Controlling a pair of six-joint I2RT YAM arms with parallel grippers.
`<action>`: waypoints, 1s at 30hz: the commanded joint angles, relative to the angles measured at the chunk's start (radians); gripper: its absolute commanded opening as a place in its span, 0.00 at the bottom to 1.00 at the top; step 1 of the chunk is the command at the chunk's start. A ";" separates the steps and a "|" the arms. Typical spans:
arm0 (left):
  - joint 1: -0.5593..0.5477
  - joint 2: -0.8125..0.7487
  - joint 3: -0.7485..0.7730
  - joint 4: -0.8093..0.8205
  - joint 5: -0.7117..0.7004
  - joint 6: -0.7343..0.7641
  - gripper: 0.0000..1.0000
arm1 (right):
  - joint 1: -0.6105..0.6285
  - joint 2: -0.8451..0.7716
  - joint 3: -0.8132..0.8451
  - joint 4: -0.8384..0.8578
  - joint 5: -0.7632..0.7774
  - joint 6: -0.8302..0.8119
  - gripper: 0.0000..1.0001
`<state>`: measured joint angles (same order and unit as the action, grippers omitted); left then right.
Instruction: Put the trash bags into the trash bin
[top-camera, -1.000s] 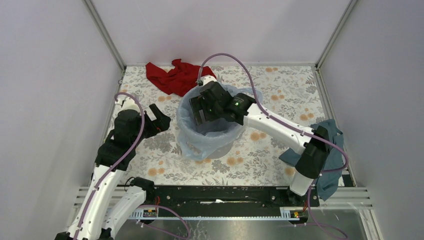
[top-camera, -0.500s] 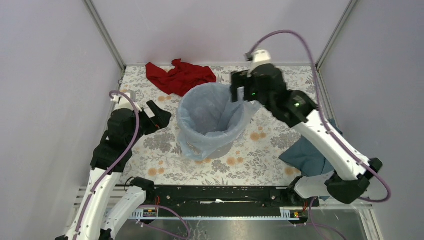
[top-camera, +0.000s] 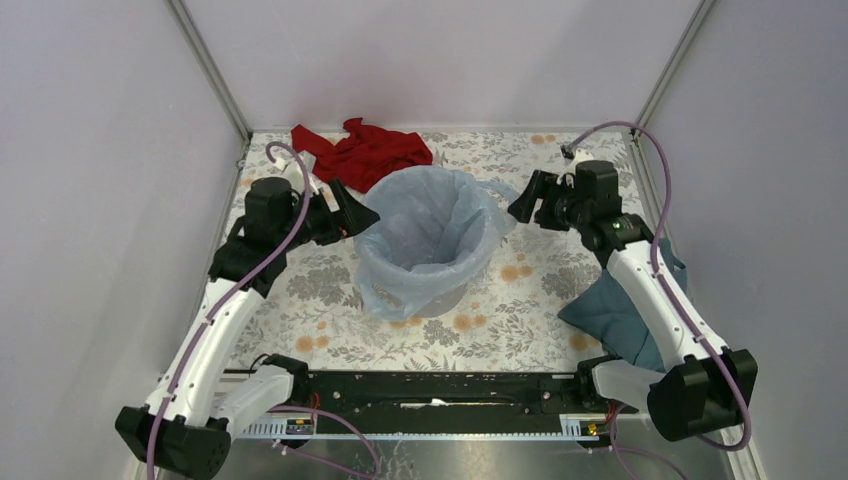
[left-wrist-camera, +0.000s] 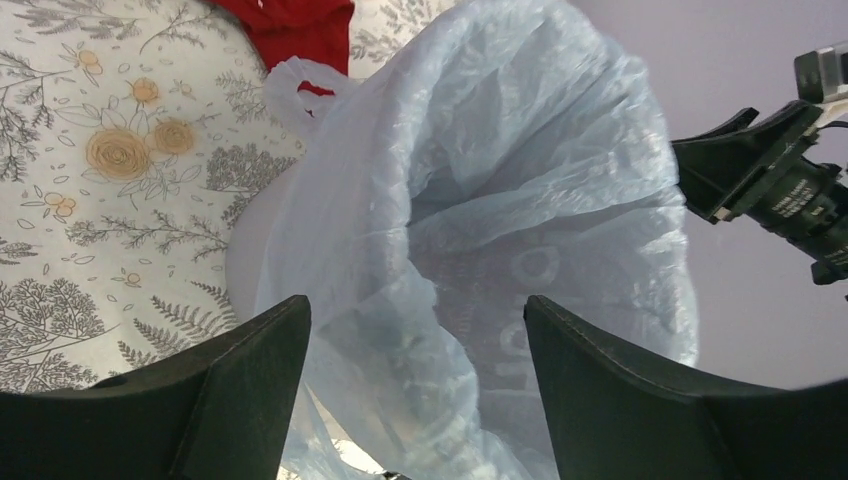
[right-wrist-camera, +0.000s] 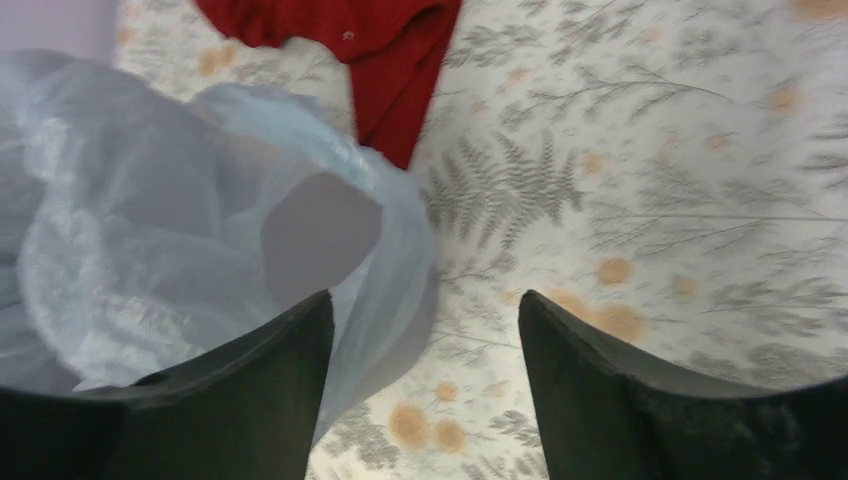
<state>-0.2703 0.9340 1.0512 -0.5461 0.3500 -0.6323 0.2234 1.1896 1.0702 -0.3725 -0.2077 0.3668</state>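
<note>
- The trash bag (top-camera: 430, 225) sits inside the trash bin (top-camera: 452, 297). Its pale film lines the bin, its mouth is folded out over the rim, and a loose skirt hangs down the bin's near-left wall to the surface (top-camera: 540, 290). To my eye it is seated but not tucked, so the job looks nearly done rather than finished.
- The film looks thin and slick. A tug on one side could drag the whole liner up out of the bin, or tip the bin if it is as light as it looks.
- A handle loop (right-wrist-camera: 405, 230) sticks out from the bin's right rim, and a second loop (left-wrist-camera: 272, 95) from its far rim. Either could snag a passing finger.
- The left fingers (left-wrist-camera: 240, 390) are spread wide and hold nothing. They hover just left of the bin, aimed at the bag's bulging side. Closing here would likely gather only a fold, and a pull would strip the film off the rim.
- The right fingers (right-wrist-camera: 640, 390) are likewise spread and empty, near the bin's right side with the handle loop in line between them. Closing off-centre might miss the film, or pinch it against the bin's wall.
- The arms face each other across the bin, so uneven pulls could stretch or tear the bag.
- The red cloth (top-camera: 355, 155) lies just behind the bin, where a low sweep by the left arm could catch it.
- The teal cloth (top-camera: 625, 310) lies well right of the bin, beneath the right arm, and could get dragged.
</note>
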 joint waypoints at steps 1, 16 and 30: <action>-0.003 -0.001 -0.050 0.085 0.057 -0.023 0.80 | -0.040 -0.112 -0.118 0.268 -0.251 0.157 0.70; -0.002 -0.009 -0.160 0.127 0.029 -0.053 0.54 | -0.115 0.346 -0.732 2.010 -0.468 1.264 0.00; -0.004 -0.018 -0.173 0.143 0.027 -0.057 0.45 | -0.018 0.360 -0.643 1.485 -0.554 0.951 0.42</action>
<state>-0.2737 0.9314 0.8894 -0.4068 0.3847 -0.7082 0.2001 1.7145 0.3672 1.4082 -0.7258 1.5631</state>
